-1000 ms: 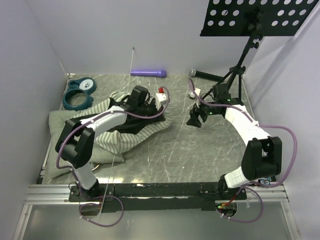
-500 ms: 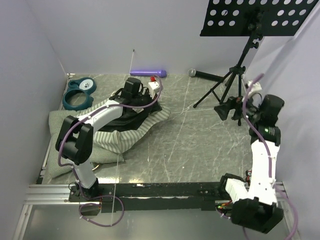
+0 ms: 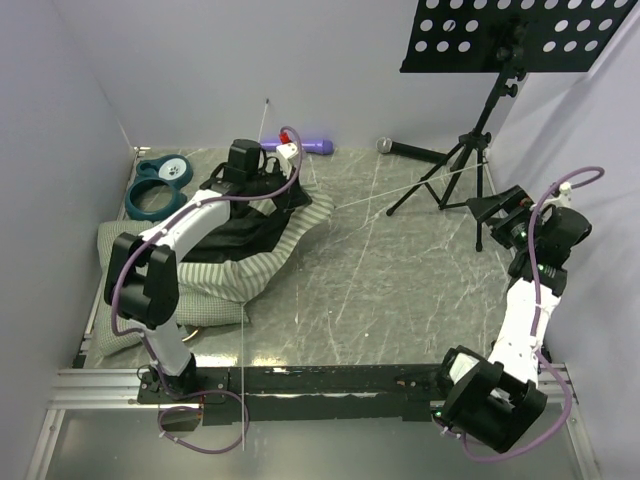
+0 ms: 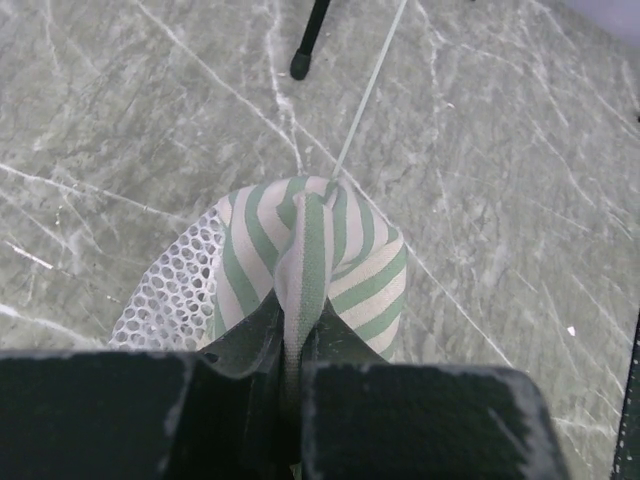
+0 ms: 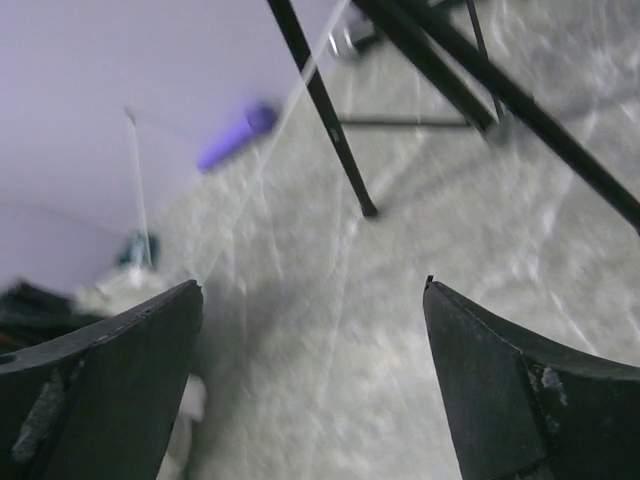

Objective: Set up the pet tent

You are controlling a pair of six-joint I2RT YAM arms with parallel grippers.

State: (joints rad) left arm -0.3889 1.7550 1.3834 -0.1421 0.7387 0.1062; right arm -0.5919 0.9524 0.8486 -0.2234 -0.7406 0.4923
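Pinching a striped fold of the pet tent (image 4: 322,262) with the left gripper (image 4: 295,352).
Heaped at the far left of the table (image 3: 390,295), with a thin white pole (image 4: 366,98) reaching out; spread wide and empty at the right gripper (image 5: 310,300), beside the music stand (image 3: 470,150).

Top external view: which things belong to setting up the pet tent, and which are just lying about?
In the job: pet tent, left pincer shut on it, thin white pole.
Lying about: music stand, microphone, purple cylinder, teal two-ring holder, checked cushion.
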